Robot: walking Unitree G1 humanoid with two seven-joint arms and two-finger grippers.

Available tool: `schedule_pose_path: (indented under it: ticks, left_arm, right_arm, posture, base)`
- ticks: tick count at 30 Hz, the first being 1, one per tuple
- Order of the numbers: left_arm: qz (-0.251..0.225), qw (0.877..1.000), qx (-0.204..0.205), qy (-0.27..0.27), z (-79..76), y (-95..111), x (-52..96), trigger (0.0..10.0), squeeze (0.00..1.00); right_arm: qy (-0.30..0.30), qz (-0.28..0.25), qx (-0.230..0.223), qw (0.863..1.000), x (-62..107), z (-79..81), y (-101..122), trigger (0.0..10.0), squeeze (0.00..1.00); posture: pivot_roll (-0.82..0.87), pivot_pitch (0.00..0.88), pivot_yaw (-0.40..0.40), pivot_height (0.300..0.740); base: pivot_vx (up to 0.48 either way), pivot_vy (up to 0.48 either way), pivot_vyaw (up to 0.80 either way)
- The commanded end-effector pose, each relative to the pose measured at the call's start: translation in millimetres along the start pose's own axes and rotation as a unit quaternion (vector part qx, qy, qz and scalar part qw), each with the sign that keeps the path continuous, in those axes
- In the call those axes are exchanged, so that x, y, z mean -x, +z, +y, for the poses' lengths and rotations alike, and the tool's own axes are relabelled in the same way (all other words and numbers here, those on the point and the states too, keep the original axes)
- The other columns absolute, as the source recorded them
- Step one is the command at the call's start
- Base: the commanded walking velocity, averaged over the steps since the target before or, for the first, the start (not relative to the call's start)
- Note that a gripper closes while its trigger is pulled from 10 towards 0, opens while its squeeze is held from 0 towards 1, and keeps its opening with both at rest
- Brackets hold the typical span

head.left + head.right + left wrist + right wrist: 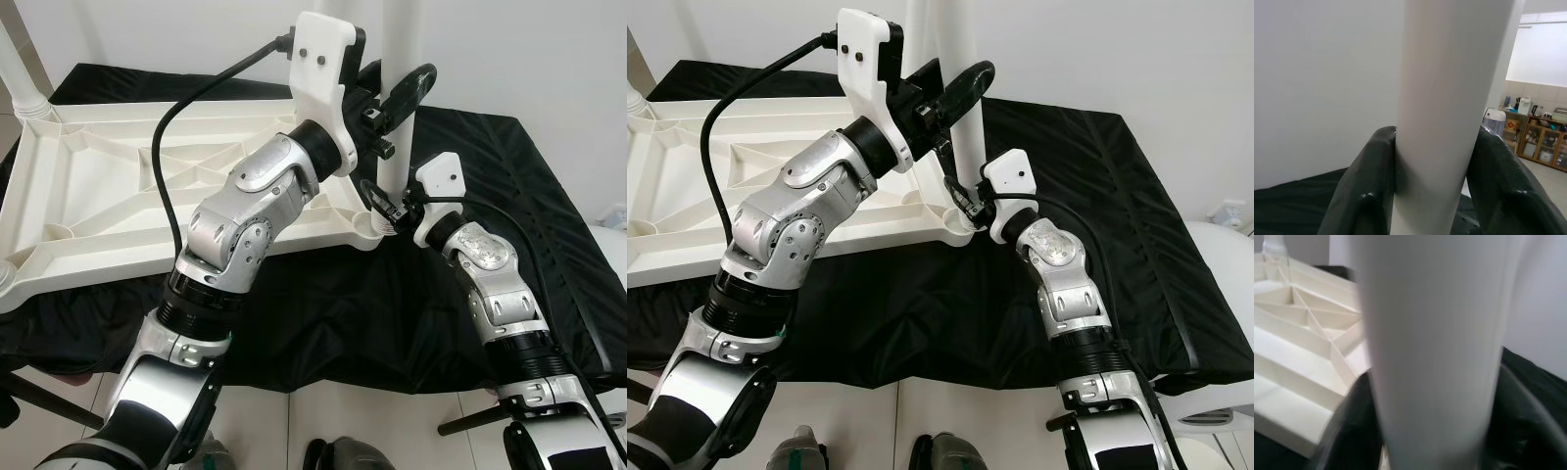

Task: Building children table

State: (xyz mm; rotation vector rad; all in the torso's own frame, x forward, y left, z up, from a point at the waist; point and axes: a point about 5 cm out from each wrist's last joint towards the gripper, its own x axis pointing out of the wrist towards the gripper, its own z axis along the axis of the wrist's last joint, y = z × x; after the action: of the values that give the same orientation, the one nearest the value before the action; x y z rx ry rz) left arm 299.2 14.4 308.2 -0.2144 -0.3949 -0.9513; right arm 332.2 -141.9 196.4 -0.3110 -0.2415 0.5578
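Left fingers (1366, 196): black pads pressed on both sides of the white table leg (1449, 112), clamped on its shaft.
Left gripper (955, 93): raised high on the leg, above the right gripper; arm bent up from the lower left, black cable looping off the wrist.
Right fingers (1528, 421): dark pads on either side of the same leg, closed on it; view blurred.
Right gripper (968, 204): low on the leg, just beside the corner socket of the tabletop.
Table leg: upright, foot at the near right corner of the tabletop (88, 186).
Tabletop: white, upside down, ribbed underside showing; lies flat on the black cloth (490, 186).
Second leg (20, 73): stands at the far left corner.
Black cloth: covers the bench under the tabletop.
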Motion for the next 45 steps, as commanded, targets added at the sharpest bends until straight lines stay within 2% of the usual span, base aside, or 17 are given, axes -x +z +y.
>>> schedule_pose_path:
  ticks: [1, 6, 9, 10, 11, 16, 21, 27, 35, 45]
  left_arm:
    - [-0.012, 0.993, -0.026, -0.117, -20.6, 9.2, -4.1, 10.0, 0.0]
    - [-0.017, 0.995, -0.063, -0.08, -17.8, 14.8, -5.6, 10.0, 0.0]
    - [-0.02, 0.996, -0.067, -0.061, -14.4, 17.0, -6.8, 10.0, 0.0]
    - [-0.024, 0.996, -0.07, -0.053, -13.0, 18.7, -7.3, 10.0, 0.0]
    - [-0.028, 0.996, -0.073, -0.045, -11.7, 20.3, -7.5, 10.0, 0.0]
    - [-0.036, 0.995, -0.085, -0.026, -9.0, 25.0, -8.3, 10.0, 0.0]
    - [-0.045, 0.994, -0.097, -0.011, -7.2, 30.6, -9.4, 10.0, 0.0]
    - [-0.047, 0.994, -0.102, -0.004, -7.6, 31.3, -11.1, 10.0, 0.0]
    - [-0.044, 0.994, -0.104, -0.002, -10.7, 27.3, -13.1, 10.0, 0.0]
    - [-0.043, 0.994, -0.101, -0.004, -13.2, 25.1, -14.2, 10.0, 0.0]
  right_arm:
    - [-0.026, -0.002, -0.014, 1.0, 1.4, -7.5, 1.1, 10.0, 1.0]
    - [-0.073, -0.009, 0.003, 0.997, -0.1, -12.9, 4.8, 10.0, 1.0]
    - [-0.091, -0.009, 0.004, 0.996, -0.9, -14.5, 5.6, 10.0, 1.0]
    - [-0.1, -0.012, -0.003, 0.995, -1.6, -14.3, 6.4, 10.0, 0.22]
    - [-0.108, -0.015, -0.008, 0.994, -2.3, -13.4, 7.5, 10.0, 0.0]
    - [-0.131, -0.011, -0.004, 0.991, -5.2, -5.9, 8.8, 10.0, 0.0]
    - [-0.203, -0.006, -0.011, 0.979, -6.8, 1.2, 6.6, 10.0, 0.0]
    - [-0.249, -0.005, -0.018, 0.968, -8.5, 11.0, 6.3, 10.0, 0.0]
    - [-0.253, -0.025, -0.014, 0.967, -16.4, 24.3, 16.5, 10.0, 0.0]
    - [-0.264, -0.045, -0.009, 0.963, -20.3, 22.9, 28.6, 10.0, 0.0]
  posture:
    - [0.07, 0.012, -0.1, 0.74]
    - [0.07, 0.016, -0.102, 0.74]
    - [0.07, 0.025, -0.106, 0.74]
    - [0.07, 0.026, -0.108, 0.74]
    - [0.07, 0.028, -0.109, 0.74]
    - [0.07, 0.037, -0.113, 0.74]
    - [0.07, 0.048, -0.115, 0.74]
    - [0.08, 0.056, -0.114, 0.74]
    - [0.08, 0.06, -0.113, 0.74]
    - [0.08, 0.064, -0.115, 0.74]
  base:
    - [0.0, 0.0, 0.0]
    - [0.0, 0.0, 0.0]
    - [0.0, 0.0, 0.0]
    - [0.0, 0.0, 0.0]
    - [0.0, 0.0, 0.0]
    - [0.0, 0.0, 0.0]
    - [0.0, 0.0, 0.0]
    - [0.0, 0.0, 0.0]
    - [0.0, 0.0, 0.0]
    - [0.0, 0.0, 0.0]
